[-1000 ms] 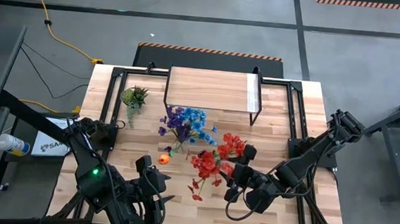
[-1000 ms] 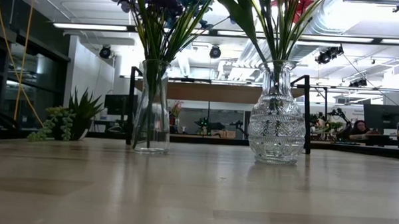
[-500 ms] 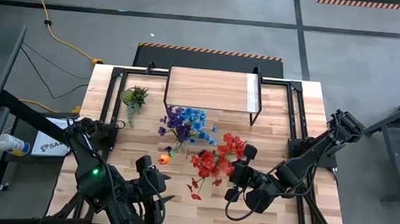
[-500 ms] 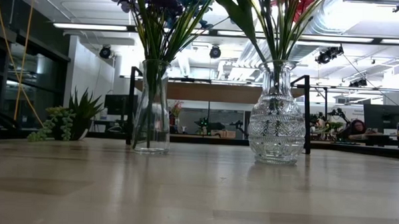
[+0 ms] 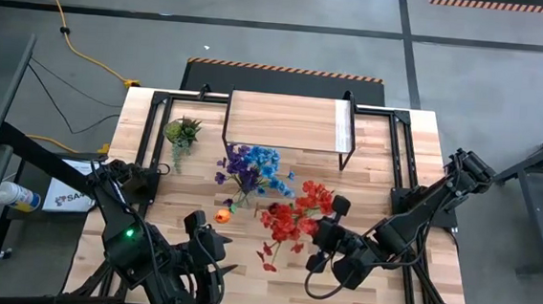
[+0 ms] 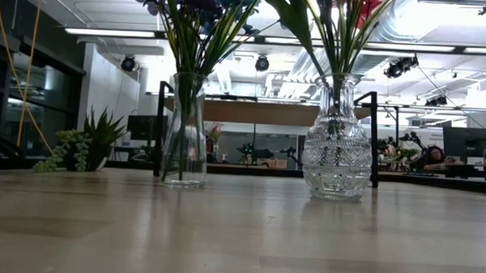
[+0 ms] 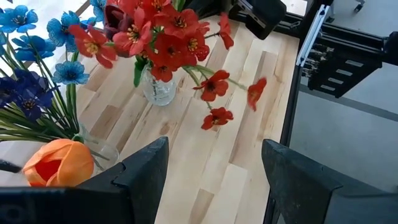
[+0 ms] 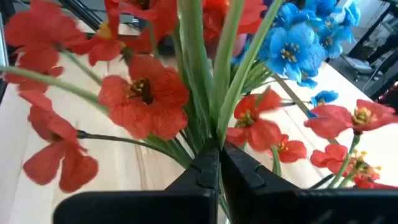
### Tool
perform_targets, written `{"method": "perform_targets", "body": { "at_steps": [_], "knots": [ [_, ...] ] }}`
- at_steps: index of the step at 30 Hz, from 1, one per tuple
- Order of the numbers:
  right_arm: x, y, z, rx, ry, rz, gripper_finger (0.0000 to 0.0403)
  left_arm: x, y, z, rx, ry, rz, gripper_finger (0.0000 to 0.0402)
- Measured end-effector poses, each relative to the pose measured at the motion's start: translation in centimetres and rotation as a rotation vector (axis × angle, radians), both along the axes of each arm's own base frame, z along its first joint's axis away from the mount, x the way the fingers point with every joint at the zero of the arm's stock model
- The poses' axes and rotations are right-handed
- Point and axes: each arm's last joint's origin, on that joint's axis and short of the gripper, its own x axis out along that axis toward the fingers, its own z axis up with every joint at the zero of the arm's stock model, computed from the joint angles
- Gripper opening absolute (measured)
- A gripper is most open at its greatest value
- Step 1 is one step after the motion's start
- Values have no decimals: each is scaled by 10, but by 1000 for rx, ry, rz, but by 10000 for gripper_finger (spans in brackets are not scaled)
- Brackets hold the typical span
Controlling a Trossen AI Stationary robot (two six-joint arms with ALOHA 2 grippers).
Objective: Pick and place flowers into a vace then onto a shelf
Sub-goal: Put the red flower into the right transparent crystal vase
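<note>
Two glass vases mid-table, both holding flowers.
Right gripper (image 8: 214, 165) pinches red flower stems (image 8: 211, 81) above the patterned vase (image 6: 337, 140); blue blooms (image 5: 254, 162) fill the slim vase (image 6: 185, 130). Left gripper (image 7: 211, 180), fingers spread, waits near the front edge.

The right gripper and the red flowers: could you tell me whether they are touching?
Touching. In the right wrist view the right gripper has its fingers closed against green stems of the red flowers, with no gap showing.
</note>
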Motion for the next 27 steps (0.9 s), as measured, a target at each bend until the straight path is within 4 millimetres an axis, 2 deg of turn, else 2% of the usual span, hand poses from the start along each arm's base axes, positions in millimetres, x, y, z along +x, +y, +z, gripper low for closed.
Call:
{"method": "perform_targets", "body": {
  "at_steps": [19, 27],
  "knots": [
    [-7, -5, -8, 79, 61, -49, 1, 0, 0, 0, 9, -10, 7, 291],
    [-8, -3, -9, 103, 82, -22, 17, 0, 0, 0, 8, -11, 7, 291]
  ]
}}
